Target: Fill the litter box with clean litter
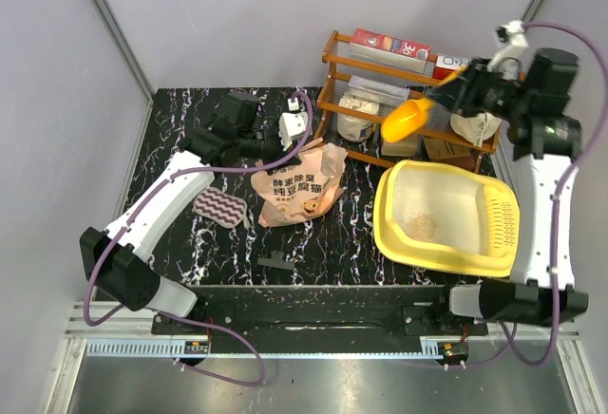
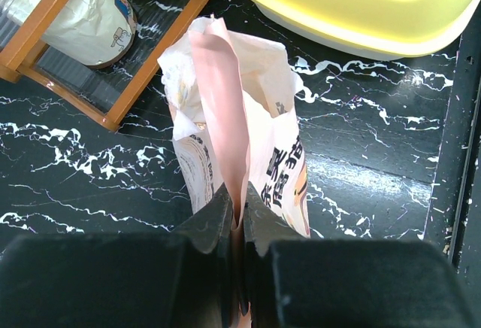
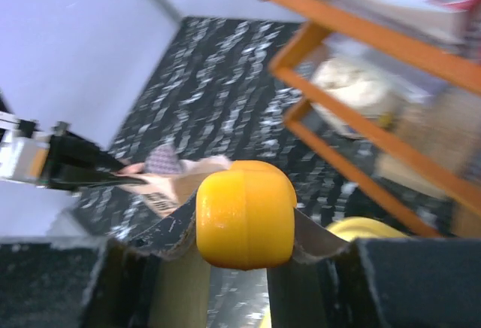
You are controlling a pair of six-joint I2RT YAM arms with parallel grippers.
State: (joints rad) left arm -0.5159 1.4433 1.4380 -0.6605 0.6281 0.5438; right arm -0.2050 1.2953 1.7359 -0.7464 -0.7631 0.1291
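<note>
Wooden rack [image 1: 332, 82], yellow scoop [image 1: 404, 122]

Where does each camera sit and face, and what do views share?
Top external: overhead from behind, looking down; litter box, left arm, right arm.
Left wrist: on left gripper, facing along shut fingers pinching litter bag.
Right wrist: on right gripper, facing past its gripped scoop toward shelf.
Shared: bag in all three.
</note>
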